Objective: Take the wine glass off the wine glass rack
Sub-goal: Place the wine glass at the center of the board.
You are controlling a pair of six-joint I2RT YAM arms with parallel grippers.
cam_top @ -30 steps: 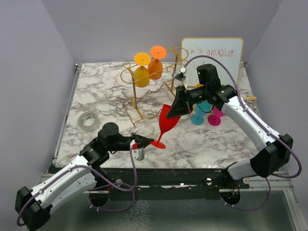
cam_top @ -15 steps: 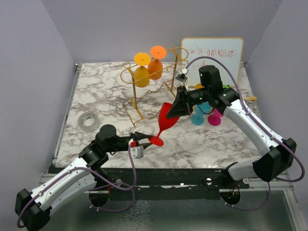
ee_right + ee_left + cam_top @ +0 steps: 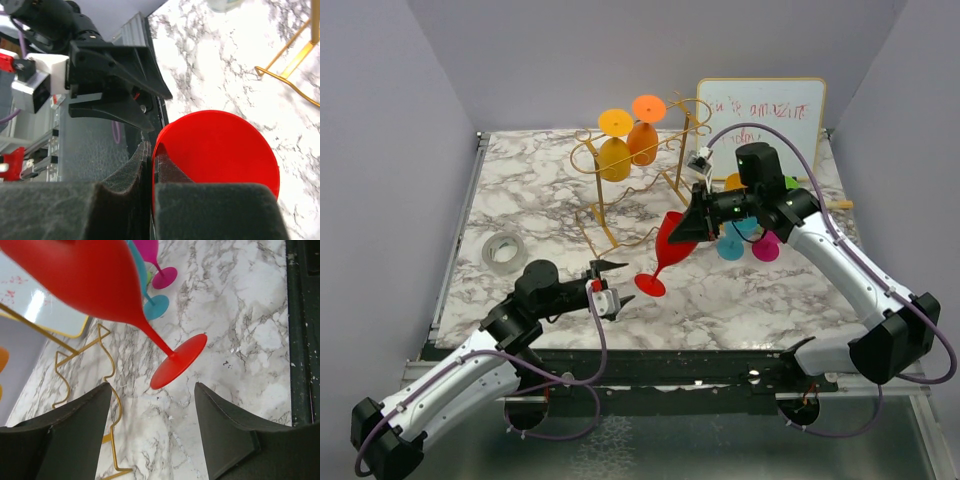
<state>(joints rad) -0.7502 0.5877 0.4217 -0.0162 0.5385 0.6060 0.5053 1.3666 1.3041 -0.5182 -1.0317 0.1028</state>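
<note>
The red wine glass (image 3: 670,242) hangs tilted over the marble, foot down and toward the front, clear of the gold wine glass rack (image 3: 603,215). My right gripper (image 3: 696,224) is shut on the bowl's rim, one finger inside the bowl (image 3: 220,150) and one outside. My left gripper (image 3: 624,282) is open just to the left of the red foot (image 3: 179,361). Its fingers stand on either side and touch nothing. Two orange glasses (image 3: 615,158) hang upside down on the rack.
A teal glass (image 3: 730,246) and a magenta glass (image 3: 766,246) stand on the table under the right arm. A whiteboard (image 3: 760,110) leans at the back right. A roll of tape (image 3: 504,250) lies at the left. The rack's wire base (image 3: 112,385) runs beside the left finger.
My left gripper was shut on the red glass's foot; it has opened and drawn back a little. The right gripper keeps its hold and has moved the glass slightly.
</note>
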